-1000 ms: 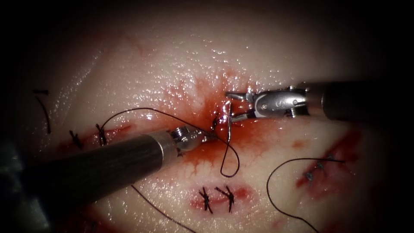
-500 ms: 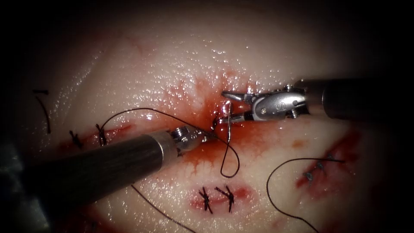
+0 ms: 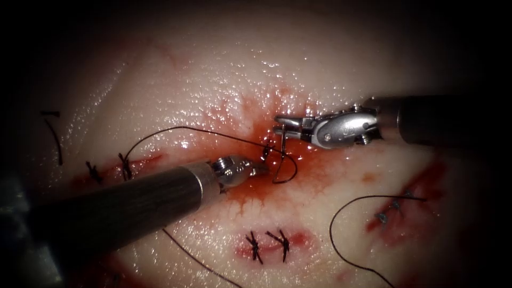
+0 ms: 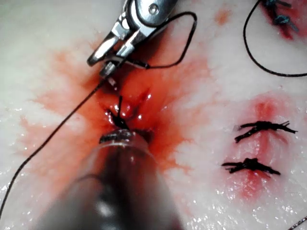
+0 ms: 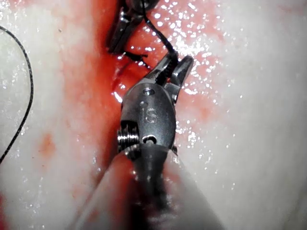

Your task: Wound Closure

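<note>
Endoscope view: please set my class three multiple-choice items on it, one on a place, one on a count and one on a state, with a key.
1. Where is the tip of the right tool?
A over the red fluid in the middle
B beside the stitches at lower centre
C off the tissue

2. How many dark stitches lie side by side at lower centre?
A one
B two
C four

3. The right tool's jaws are:
A wide open and empty
B shut on the thread
C shut on a needle

Key:
1 A, its tip lies over the red patch.
2 B, two knotted stitches sit next to each other.
3 C, the thread's loop hangs from the needle in the closed jaws.
</note>
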Action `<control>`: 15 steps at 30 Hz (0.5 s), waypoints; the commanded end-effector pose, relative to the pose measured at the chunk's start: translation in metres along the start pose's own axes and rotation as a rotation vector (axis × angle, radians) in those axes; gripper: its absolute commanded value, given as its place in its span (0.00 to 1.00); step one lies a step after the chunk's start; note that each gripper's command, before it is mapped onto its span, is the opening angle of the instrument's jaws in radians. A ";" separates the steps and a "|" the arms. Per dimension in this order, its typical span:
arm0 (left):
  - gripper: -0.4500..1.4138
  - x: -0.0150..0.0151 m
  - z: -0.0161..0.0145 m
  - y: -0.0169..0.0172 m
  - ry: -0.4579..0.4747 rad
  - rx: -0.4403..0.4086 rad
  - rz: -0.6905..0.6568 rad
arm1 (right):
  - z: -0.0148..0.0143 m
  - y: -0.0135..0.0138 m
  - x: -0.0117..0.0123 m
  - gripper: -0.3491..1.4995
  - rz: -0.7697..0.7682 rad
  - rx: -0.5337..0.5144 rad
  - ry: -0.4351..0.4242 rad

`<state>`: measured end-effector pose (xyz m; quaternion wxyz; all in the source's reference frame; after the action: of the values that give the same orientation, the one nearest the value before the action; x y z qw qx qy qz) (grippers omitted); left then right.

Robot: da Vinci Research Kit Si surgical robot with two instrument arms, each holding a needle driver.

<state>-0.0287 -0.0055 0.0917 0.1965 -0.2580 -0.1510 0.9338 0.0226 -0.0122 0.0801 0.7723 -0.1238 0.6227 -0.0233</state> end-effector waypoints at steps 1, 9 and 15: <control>0.14 0.0001 0.0008 0.0000 0.001 -0.001 0.001 | 0.0005 -0.0001 -0.0009 0.00 -0.002 0.016 -0.006; 0.14 0.0000 0.0007 -0.0001 0.001 -0.003 0.002 | -0.0015 -0.0037 -0.0042 0.00 0.021 0.011 -0.037; 0.14 0.0001 0.0007 -0.0001 0.001 -0.002 0.001 | -0.0017 -0.0054 -0.0038 0.00 -0.035 0.029 -0.064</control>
<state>-0.0285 -0.0054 0.0916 0.1957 -0.2581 -0.1516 0.9339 0.0200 -0.0170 0.0843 0.7974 -0.1288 0.5875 -0.0496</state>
